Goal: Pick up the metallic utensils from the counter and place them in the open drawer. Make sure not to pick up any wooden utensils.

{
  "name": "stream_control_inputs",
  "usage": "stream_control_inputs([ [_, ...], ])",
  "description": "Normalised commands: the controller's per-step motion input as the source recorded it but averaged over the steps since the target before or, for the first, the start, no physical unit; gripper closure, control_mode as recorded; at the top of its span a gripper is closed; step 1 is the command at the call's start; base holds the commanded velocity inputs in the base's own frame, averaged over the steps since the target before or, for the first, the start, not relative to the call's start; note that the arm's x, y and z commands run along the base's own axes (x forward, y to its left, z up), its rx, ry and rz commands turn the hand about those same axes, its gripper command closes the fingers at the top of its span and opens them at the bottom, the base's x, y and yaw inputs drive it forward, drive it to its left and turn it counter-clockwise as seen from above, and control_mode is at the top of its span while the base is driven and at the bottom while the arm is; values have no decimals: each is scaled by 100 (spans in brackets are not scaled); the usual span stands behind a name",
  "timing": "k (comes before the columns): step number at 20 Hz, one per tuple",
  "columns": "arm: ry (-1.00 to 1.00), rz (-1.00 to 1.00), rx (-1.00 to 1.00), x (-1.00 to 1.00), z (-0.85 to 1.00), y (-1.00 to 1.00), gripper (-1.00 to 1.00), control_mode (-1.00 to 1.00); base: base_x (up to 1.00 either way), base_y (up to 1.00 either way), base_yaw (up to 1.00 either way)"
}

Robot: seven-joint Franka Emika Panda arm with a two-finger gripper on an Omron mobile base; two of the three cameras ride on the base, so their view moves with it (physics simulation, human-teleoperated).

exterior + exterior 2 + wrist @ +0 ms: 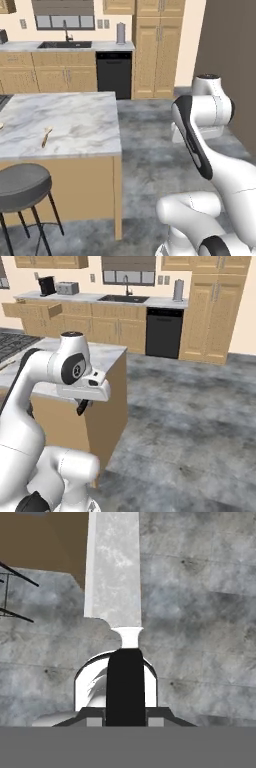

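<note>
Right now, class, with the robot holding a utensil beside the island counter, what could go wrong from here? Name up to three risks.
1. The gripper pinches the black-handled utensil by its handle alone, over bare floor; a slip would drop it.
2. The open drawer is across the kitchen, so the long silvery end could strike the counter on the way.
3. A wooden spoon lies on that counter; grabbing it next would break the rule.

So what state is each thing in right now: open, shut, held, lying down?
Tool: shut on the black-handled utensil, held above the floor.
Drawer: pulled open.
Wooden spoon: lying flat on the counter.
Dishwasher: door closed.
</note>
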Motion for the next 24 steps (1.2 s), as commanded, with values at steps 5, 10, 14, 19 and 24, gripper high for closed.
stream_control_inputs([
  [5,0,0,0,0,0,0,100,100,69,-100,12],
  [10,0,0,0,0,0,0,100,100,100,-99,24],
  [14,0,0,0,0,0,0,100,100,100,-81,23],
  [19,0,0,0,0,0,0,100,100,100,-76,25],
  [24,0,0,0,0,0,0,100,100,100,-73,28],
])
